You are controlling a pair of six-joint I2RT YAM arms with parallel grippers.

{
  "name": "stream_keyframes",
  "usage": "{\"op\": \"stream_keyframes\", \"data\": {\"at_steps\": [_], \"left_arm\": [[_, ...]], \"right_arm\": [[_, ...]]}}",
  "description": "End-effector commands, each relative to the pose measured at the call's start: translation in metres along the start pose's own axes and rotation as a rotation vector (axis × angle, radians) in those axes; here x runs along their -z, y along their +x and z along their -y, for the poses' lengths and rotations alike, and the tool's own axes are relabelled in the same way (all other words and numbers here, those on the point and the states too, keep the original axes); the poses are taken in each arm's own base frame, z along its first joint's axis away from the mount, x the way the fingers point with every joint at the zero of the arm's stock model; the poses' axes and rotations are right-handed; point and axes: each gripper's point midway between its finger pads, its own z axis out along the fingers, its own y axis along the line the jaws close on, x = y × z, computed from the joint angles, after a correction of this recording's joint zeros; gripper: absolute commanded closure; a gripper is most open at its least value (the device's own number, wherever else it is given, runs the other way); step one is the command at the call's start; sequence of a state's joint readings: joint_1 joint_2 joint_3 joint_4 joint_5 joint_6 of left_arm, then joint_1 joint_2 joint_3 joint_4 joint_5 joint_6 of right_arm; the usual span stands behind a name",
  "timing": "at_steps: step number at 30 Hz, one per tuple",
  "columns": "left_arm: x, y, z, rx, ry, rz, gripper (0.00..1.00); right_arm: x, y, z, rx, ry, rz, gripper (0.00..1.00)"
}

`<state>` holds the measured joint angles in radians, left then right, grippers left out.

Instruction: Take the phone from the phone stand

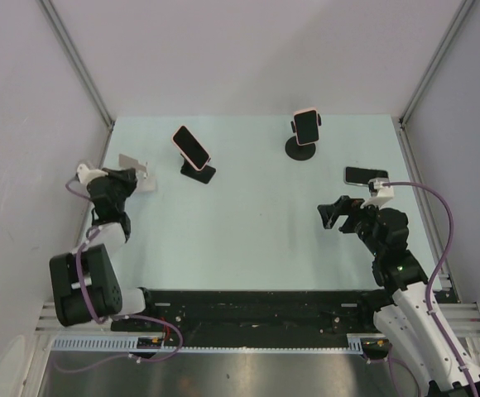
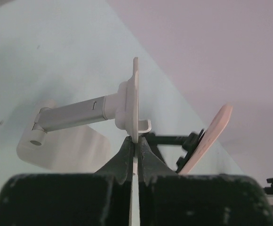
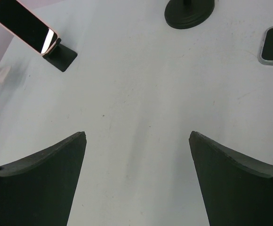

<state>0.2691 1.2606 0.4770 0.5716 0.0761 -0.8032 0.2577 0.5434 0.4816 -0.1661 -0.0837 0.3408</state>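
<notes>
The plate of the white stand (image 2: pixel 75 115) at 9 o'clock is pinched by the left jaws; the right jaws are held wide, empty. A pink phone (image 1: pixel 191 146) is propped on a black stand (image 1: pixel 199 174) at 11 o'clock.

Pale green table (image 1: pixel 248 240), faintly scuffed. Plain white walls (image 1: pixel 256 58) enclose three sides. Aluminium struts rise at the far-left (image 1: pixel 79 62) and far-right (image 1: pixel 439 62) corners. Black rail (image 1: pixel 256 302) along the near edge.

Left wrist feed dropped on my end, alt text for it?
The left gripper is shut on the bottom edge of a thin white plate, seen edge-on, on a white phone stand with a silver arm. Behind it to the right, a pink-edged phone leans on a dark stand.
</notes>
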Motion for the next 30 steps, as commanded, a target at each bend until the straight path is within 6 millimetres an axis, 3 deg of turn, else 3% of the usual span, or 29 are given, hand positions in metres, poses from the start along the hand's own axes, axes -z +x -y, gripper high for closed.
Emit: {"op": "stream_keyframes", "data": {"at_steps": [1,2,3,5,6,8,9,10,15,21,30], "left_arm": [[-0.037,-0.057,0.061,-0.045,0.221,0.136,1.00],[-0.045,-0.070,0.074,-0.058,0.263,0.162,1.00],[-0.058,-0.061,0.067,-0.059,0.263,0.124,0.99],[-0.074,-0.073,0.078,-0.057,0.311,0.135,1.00],[-0.087,-0.063,0.068,-0.046,0.312,0.096,1.00],[-0.099,-0.078,0.078,-0.043,0.372,0.121,1.00],[-0.111,-0.067,0.068,-0.042,0.375,0.078,1.00],[-0.119,-0.079,0.075,-0.054,0.398,0.096,1.00],[-0.153,-0.070,0.057,-0.052,0.407,0.042,1.00],[-0.168,-0.061,0.029,-0.011,0.359,0.018,1.00],[-0.169,-0.045,-0.007,0.002,0.301,-0.023,1.00]], "right_arm": [[0.000,-0.010,-0.017,0.043,-0.101,0.051,0.04],[0.000,-0.008,-0.019,0.047,-0.119,0.046,0.04],[0.001,-0.008,-0.021,0.052,-0.128,0.046,0.04],[0.001,-0.009,-0.025,0.064,-0.152,0.049,0.04],[0.001,-0.008,-0.026,0.069,-0.159,0.045,0.04],[0.001,-0.010,-0.030,0.081,-0.184,0.052,0.05],[0.001,-0.010,-0.031,0.087,-0.191,0.055,0.05],[0.001,-0.011,-0.033,0.095,-0.199,0.060,0.04],[-0.001,-0.008,-0.036,0.105,-0.224,0.045,0.03],[-0.003,-0.006,-0.037,0.111,-0.228,0.031,0.03],[-0.004,-0.003,-0.038,0.113,-0.242,0.016,0.03]]}}
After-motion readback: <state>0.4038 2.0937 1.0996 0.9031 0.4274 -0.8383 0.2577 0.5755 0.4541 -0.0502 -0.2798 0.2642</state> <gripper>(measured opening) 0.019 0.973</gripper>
